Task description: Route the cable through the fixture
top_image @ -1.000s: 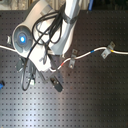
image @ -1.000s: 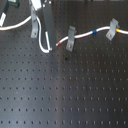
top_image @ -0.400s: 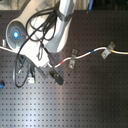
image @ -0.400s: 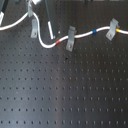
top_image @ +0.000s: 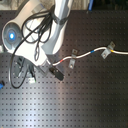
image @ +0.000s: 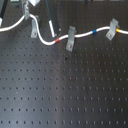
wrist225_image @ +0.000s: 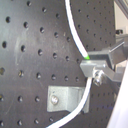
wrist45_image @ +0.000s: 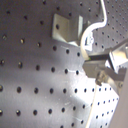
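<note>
I have one claw to work with, the gripper [image: 51, 23], and in the second wrist view it looks pinched onto the cable [wrist225_image: 76, 35]. The white cord vanishes into the finger block and comes out the other side. I read that as a grip, though only one finger shows clearly.

The coming move turns on one relation. In the first exterior view the fixture [image: 33, 29] sits at about 5 o'clock from the claw tip, just beside it, with its long axis running 12 to 6. The cable crosses the fixture's upper end there. In both wrist views it runs along one edge of the bracket, and I cannot tell whether it is seated in the slot or only lying against it. My judgement is that the cord needs to be carried down toward 6 o'clock, along that upright axis.

There is one cable, carrying one red band [image: 59, 38], one blue band, one yellow band and one green band. The grey clips number three: the fixture, a slanted middle clip [image: 71, 38] and a slanted far clip [image: 113, 26], both out toward 3 o'clock.
</note>
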Motion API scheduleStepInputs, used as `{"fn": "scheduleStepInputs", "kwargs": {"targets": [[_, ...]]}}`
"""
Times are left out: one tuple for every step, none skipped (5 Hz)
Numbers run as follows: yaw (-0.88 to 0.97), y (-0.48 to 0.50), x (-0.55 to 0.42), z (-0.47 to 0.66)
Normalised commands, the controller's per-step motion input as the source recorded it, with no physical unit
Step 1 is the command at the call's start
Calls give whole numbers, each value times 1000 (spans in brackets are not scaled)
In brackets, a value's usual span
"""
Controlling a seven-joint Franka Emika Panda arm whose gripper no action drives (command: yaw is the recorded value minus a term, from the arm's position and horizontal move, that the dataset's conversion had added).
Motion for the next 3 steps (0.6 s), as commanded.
{"fn": "scheduleStepInputs", "kwargs": {"targets": [[-29, 111, -478, 253], [-60, 89, -300, 309], [-263, 28, -23, 376]]}}
